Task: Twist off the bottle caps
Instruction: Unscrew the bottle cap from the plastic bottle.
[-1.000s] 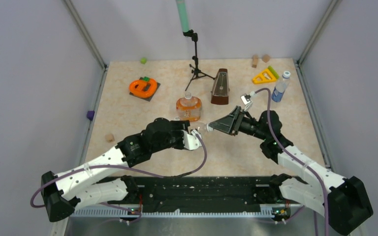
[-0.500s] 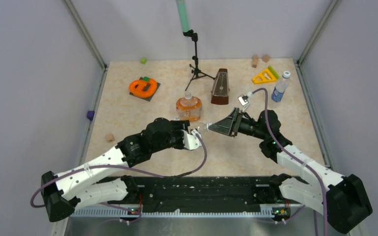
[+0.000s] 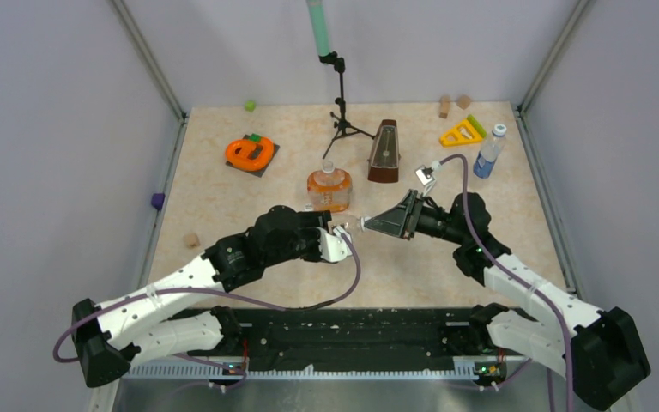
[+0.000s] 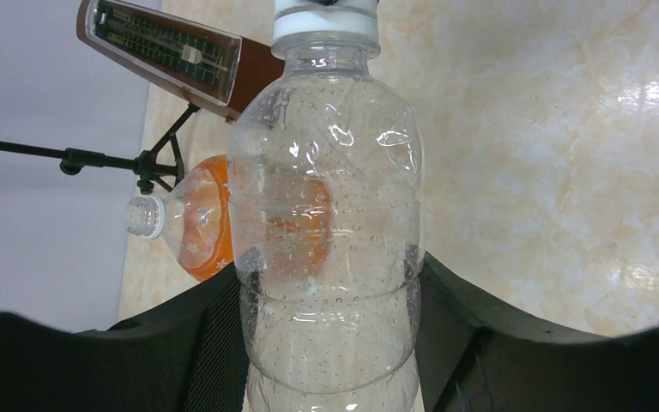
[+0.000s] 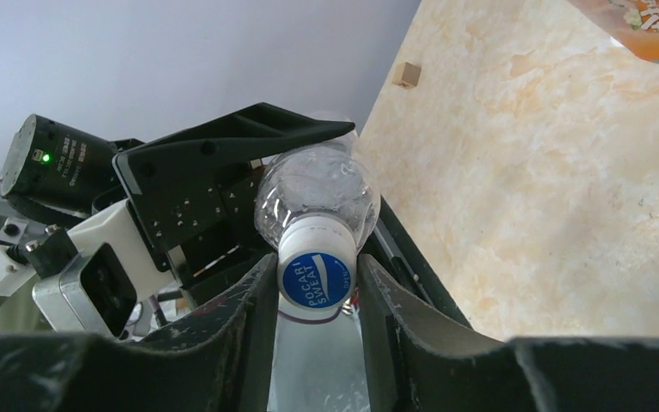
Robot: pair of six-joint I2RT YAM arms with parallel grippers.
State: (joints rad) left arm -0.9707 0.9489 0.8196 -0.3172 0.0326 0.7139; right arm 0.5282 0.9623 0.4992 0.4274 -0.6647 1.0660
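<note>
Over the middle of the table point(image 3: 412, 266) the left gripper point(image 4: 330, 300) clamps the clear bottle point(image 4: 326, 197) lying level, neck pointing right, so its blue-topped cap point(image 5: 316, 276) sits squarely between the jaws of the right gripper point(image 5: 316, 262), set narrow and touching or nearly so, I can't tell which.

The left arm point(image 3: 167, 286) and right arm point(image 3: 523, 290) wear white shells, black joints, and a purple cable point(image 3: 358, 262) each.
</note>
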